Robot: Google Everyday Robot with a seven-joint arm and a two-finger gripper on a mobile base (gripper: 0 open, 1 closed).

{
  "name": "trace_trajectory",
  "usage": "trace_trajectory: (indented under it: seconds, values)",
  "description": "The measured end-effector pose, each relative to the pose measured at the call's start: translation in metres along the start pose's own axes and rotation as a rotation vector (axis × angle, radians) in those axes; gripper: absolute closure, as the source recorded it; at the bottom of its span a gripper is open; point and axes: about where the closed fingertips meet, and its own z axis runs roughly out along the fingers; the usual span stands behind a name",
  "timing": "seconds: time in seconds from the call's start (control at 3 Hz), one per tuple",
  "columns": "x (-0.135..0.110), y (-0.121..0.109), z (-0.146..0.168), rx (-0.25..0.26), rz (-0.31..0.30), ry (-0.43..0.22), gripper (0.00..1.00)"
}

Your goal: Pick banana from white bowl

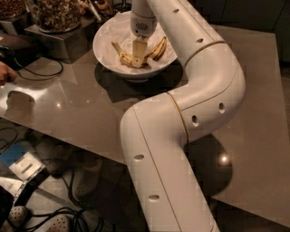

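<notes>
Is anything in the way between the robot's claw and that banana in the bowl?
Nothing visible does. The gripper hangs inside the white bowl, right over the middle of the banana, with no object between them. The jar of brown food stands outside the bowl, off to the side.

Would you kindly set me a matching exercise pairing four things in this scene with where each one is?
Things:
1. banana
2. white bowl
3. gripper
4. glass jar

Places:
A. on a metal block
B. on the table
C. down over the banana's middle
D. lying inside the white bowl

Pairs: 1-D, 2-B, 3-C, 4-A
</notes>
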Motion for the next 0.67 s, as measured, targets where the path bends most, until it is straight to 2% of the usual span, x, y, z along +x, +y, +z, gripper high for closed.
trace_trajectory:
  seconds: [0.67]
  values:
    - [0.0007,0.0023,0.0076,-0.017,-0.011,0.015,0.33]
